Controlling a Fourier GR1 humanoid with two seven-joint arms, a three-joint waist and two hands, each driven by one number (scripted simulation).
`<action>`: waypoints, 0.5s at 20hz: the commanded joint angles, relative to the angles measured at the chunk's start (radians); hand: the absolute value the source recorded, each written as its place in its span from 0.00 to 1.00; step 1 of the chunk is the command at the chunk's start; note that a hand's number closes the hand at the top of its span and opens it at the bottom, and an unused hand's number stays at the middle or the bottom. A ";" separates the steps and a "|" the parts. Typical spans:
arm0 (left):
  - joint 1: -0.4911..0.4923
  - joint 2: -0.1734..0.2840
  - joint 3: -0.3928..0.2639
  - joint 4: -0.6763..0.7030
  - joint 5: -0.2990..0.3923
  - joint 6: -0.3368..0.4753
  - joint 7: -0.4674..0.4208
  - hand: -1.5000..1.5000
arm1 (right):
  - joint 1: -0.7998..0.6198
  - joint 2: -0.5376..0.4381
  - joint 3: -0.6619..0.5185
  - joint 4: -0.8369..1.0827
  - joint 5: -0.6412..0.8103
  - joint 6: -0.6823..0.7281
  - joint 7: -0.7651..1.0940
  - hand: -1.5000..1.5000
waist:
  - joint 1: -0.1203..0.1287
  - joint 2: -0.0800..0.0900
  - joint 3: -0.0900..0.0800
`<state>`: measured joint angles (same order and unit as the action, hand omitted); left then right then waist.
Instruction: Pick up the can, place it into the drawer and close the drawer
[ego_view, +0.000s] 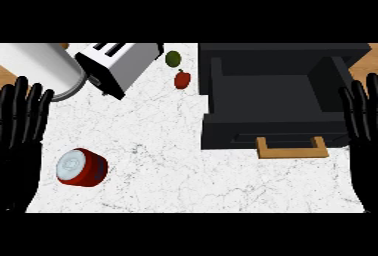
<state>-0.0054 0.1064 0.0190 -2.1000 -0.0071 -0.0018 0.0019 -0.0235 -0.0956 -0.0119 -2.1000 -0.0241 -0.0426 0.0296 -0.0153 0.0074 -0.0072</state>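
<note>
The red can (82, 167) stands untouched near the worktop's (184, 180) left front corner. The drawer (273, 95) at the right rear looks pulled open to receive it. Left hand (22, 117) and right hand (363, 115) rest open, holding nothing.

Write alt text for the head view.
A red can stands on the white marble counter at lower left, far from the open dark drawer at upper right. Both black hands, left and right, rest open at the edges; a toaster sits behind.
</note>
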 joint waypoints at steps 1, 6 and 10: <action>0.008 -0.022 0.004 0.027 -0.030 0.020 -0.022 0.00 | 0.004 -0.009 -0.022 0.015 -0.025 0.034 -0.025 0.00 | 0.015 -0.008 0.007; 0.270 -0.013 0.164 -0.192 0.049 0.042 -0.022 0.00 | -0.020 -0.009 -0.023 0.052 0.001 0.017 -0.038 0.00 | 0.040 -0.009 0.007; 0.361 -0.104 0.130 -0.137 0.003 0.195 0.231 0.00 | 0.071 0.000 -0.060 0.045 -0.019 -0.042 0.185 0.00 | 0.032 -0.008 0.008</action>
<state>0.2759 0.0362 0.1396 -2.2151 0.0066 0.1146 0.1229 0.0337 -0.1005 -0.0599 -2.0700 -0.0398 -0.0581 0.1194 0.0157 -0.0003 -0.0007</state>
